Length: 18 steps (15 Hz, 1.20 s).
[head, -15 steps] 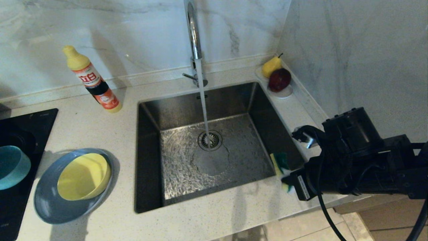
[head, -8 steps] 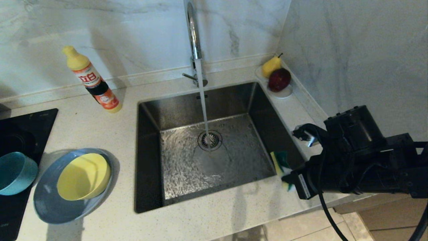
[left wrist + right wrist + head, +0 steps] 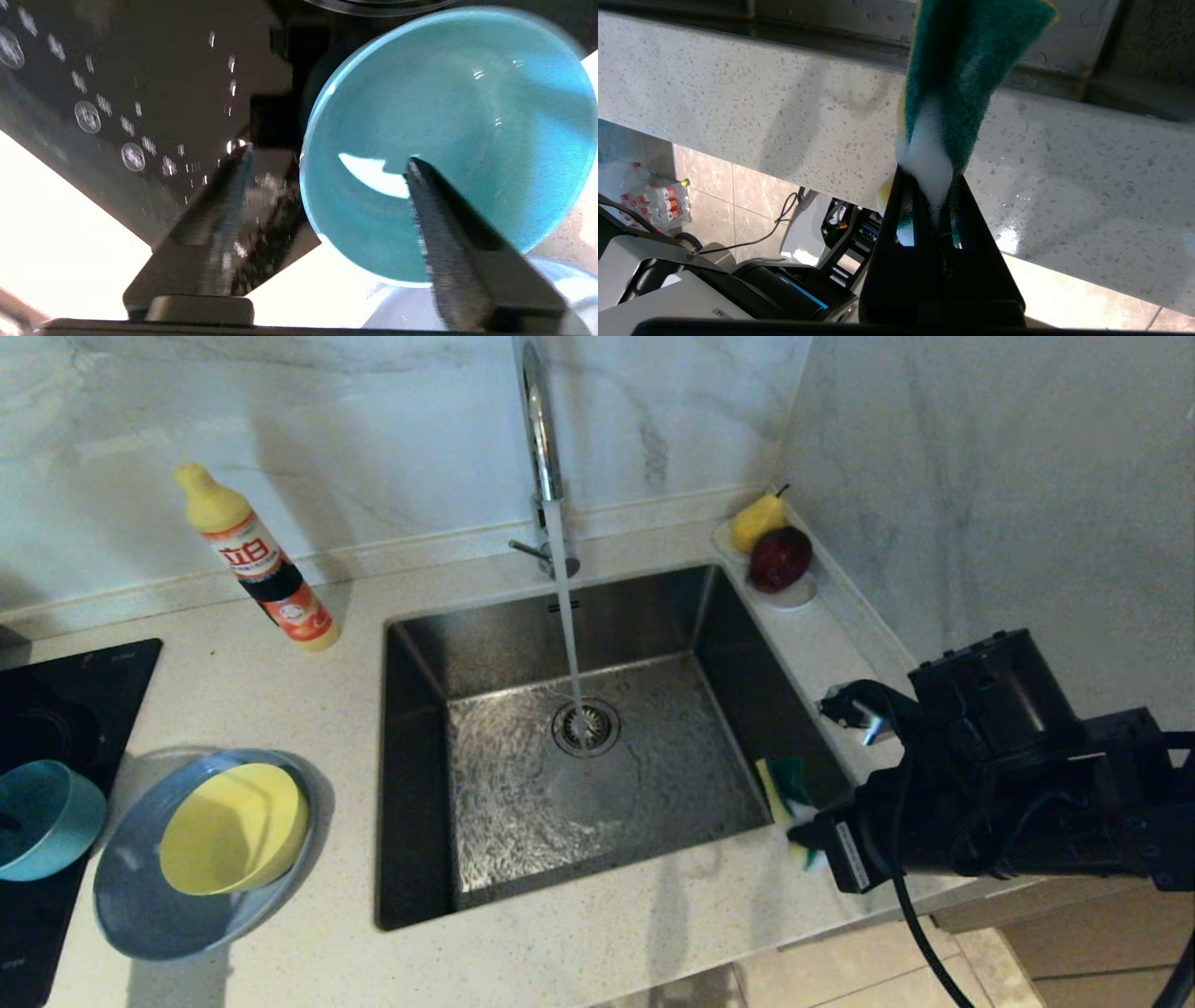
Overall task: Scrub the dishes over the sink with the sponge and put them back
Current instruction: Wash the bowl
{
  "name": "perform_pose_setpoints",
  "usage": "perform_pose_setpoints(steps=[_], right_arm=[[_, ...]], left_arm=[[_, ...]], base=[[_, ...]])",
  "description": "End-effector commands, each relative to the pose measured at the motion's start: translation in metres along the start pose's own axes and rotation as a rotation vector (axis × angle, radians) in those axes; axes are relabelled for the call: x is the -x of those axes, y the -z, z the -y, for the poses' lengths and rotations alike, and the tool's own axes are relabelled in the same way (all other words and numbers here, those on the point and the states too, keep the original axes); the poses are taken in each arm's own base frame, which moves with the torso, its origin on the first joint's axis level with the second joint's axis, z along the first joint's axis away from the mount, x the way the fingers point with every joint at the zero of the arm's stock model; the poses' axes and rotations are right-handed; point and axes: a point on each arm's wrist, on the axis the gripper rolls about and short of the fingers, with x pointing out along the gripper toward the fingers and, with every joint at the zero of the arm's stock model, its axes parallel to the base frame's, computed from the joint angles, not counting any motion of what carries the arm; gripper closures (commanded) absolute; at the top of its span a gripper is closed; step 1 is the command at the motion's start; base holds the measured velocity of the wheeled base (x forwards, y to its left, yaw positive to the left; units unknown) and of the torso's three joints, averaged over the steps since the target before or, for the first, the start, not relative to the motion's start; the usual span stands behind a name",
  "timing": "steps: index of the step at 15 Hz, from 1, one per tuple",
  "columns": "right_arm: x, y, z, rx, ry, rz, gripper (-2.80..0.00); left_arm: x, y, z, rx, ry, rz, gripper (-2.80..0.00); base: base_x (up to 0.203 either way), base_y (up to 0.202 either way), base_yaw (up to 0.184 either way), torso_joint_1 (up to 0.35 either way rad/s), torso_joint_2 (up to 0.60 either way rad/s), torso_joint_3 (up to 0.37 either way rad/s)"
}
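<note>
The teal-blue bowl stands upright on the black cooktop at the far left. My left gripper is open across its rim, one finger over the inside, the other outside, neither pressing it. The yellow bowl lies in the grey-blue plate beside it. My right gripper is shut on the foamy sponge at the front right corner of the sink. Water runs from the tap into the drain.
A detergent bottle stands on the counter behind the plate. A white saucer with a pear and a red fruit sits at the back right corner, close to the marble side wall.
The teal-blue bowl has gone from tilted to upright on the cooktop, and my left gripper has opened off its rim. The right arm and sponge have stayed put.
</note>
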Motion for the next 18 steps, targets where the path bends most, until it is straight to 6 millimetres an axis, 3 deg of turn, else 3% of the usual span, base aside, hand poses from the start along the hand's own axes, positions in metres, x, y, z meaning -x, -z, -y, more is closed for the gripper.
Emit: perform_pose_setpoints(steps=[1, 9, 15, 16, 18], right_arm=[[-0.001, 0.001, 0.000, -0.003, 0.000, -0.005, 0.00], [-0.003, 0.001, 0.000, -0.001, 0.001, -0.012, 0.00], [-0.005, 0.001, 0.000, 0.000, 0.001, -0.014, 0.00], [-0.005, 0.001, 0.000, 0.000, 0.002, -0.013, 0.00], [-0.004, 0.000, 0.000, 0.001, 0.000, -0.010, 0.00]], left_arm=[[-0.011, -0.004, -0.001, 0.039, -0.009, -0.081, -2.80], [-0.030, -0.015, -0.013, 0.143, -0.040, -0.159, -2.80], [-0.029, -0.023, -0.019, 0.163, -0.044, -0.135, -2.80], [-0.030, -0.022, -0.020, 0.165, -0.046, -0.140, 0.00], [-0.035, -0.021, -0.022, 0.168, -0.052, -0.154, 0.00]], base=[[0.000, 0.000, 0.000, 0.000, 0.00, 0.000], [0.000, 0.000, 0.000, 0.000, 0.00, 0.000], [0.000, 0.000, 0.000, 0.000, 0.00, 0.000], [0.000, 0.000, 0.000, 0.000, 0.00, 0.000], [0.000, 0.000, 0.000, 0.000, 0.00, 0.000]])
